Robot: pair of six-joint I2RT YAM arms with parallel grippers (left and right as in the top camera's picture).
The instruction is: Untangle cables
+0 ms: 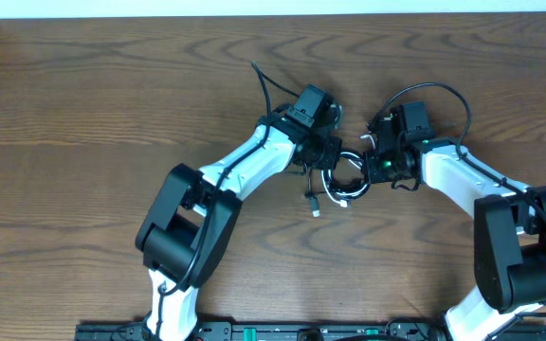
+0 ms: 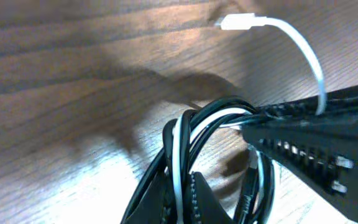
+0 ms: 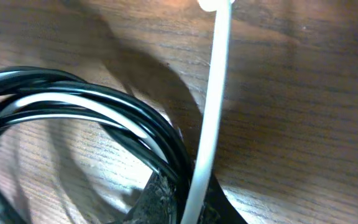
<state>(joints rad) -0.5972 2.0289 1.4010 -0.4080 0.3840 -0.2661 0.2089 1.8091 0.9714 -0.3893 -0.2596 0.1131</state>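
The black and white cables (image 1: 347,185) lie coiled together on the wooden table between my two grippers. My left gripper (image 1: 335,156) is shut on the bundle from the left. In the left wrist view its fingertips (image 2: 194,190) pinch a white strand (image 2: 178,149) and black strands (image 2: 213,118). My right gripper (image 1: 368,169) is shut on the same coil from the right. In the right wrist view its jaws (image 3: 188,193) clamp the white cable (image 3: 216,93) beside black loops (image 3: 117,102). A white plug end (image 2: 238,23) hangs free.
A thin black cable tail (image 1: 259,80) runs toward the front beside the left gripper. The right arm's own thick wire (image 1: 434,90) arcs above its wrist. Bare wooden tabletop (image 1: 93,114) surrounds the tangle; the arm bases (image 1: 254,332) sit at the front edge.
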